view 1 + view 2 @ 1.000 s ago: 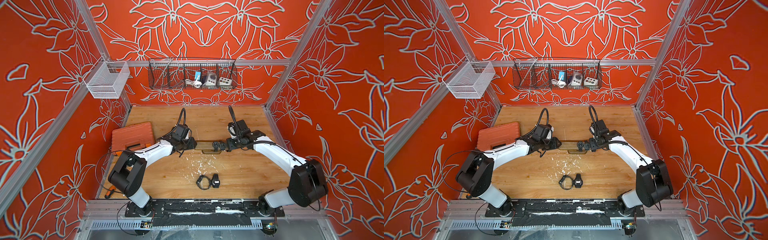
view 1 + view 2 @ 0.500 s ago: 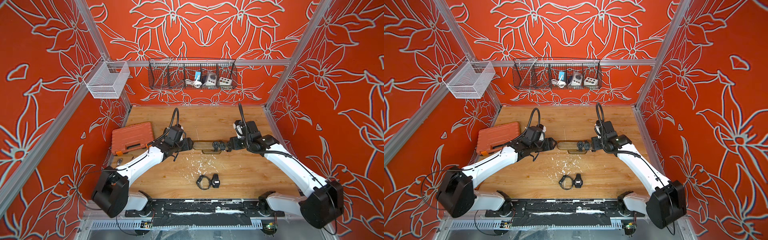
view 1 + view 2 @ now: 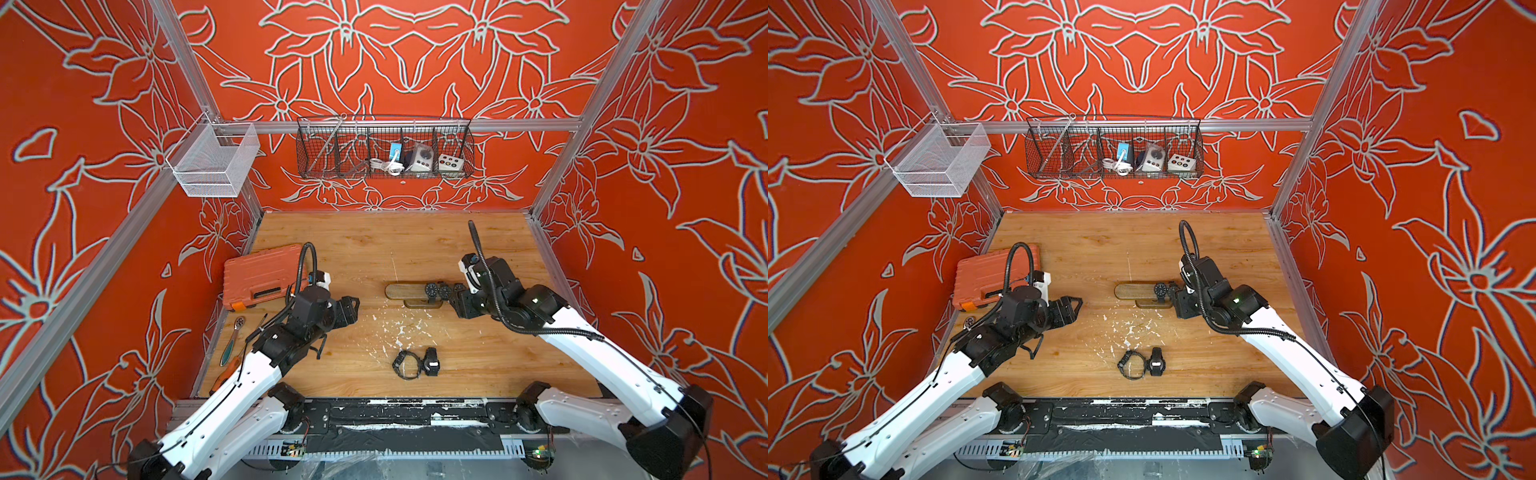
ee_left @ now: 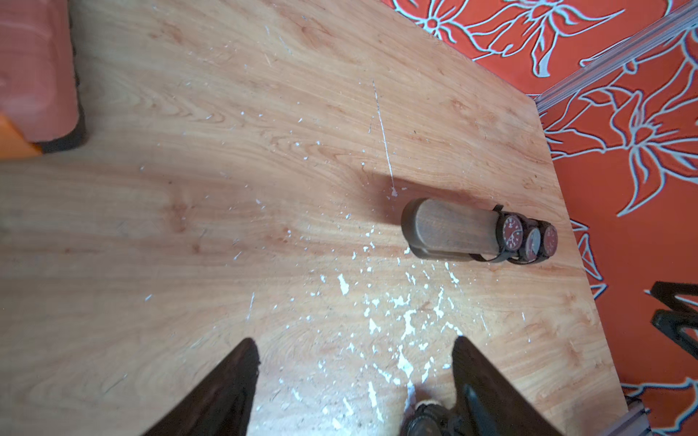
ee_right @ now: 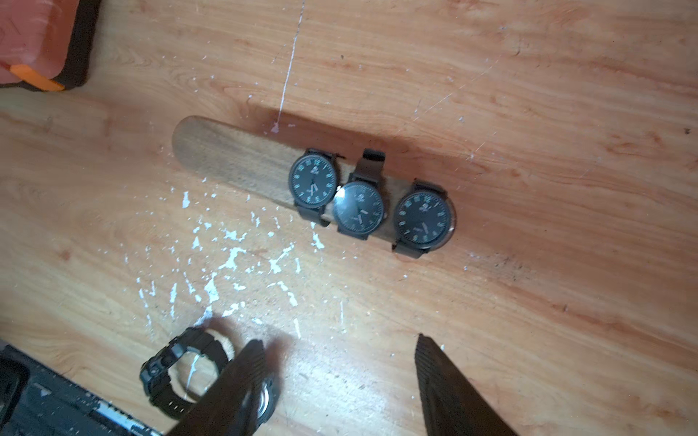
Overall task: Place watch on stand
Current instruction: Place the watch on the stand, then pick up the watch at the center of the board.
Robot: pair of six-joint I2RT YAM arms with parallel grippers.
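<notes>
Orange walls printed with pale flowers close in a scuffed wooden tabletop (image 3: 374, 249). The stand (image 3: 405, 291) lies just ahead of the right hand (image 5: 340, 341), whose fingers are spread with nothing between them. Three round-faced watches (image 5: 358, 211) sit strapped round the end nearest that hand. The bare end points toward the left hand (image 4: 355, 347), also spread and empty, and well apart from the stand. Two more watches lie side by side back toward the robot's base, between the hands: a chunky black watch (image 5: 155, 368) with its strap closed in a loop, and a smaller dark watch (image 3: 431, 362). Either looks light, with a hard case and a springy strap. I judge the strap beside the case the safest hold, since it keeps the pads off the glass and leaves the loop open to slide over the bare end.
</notes>
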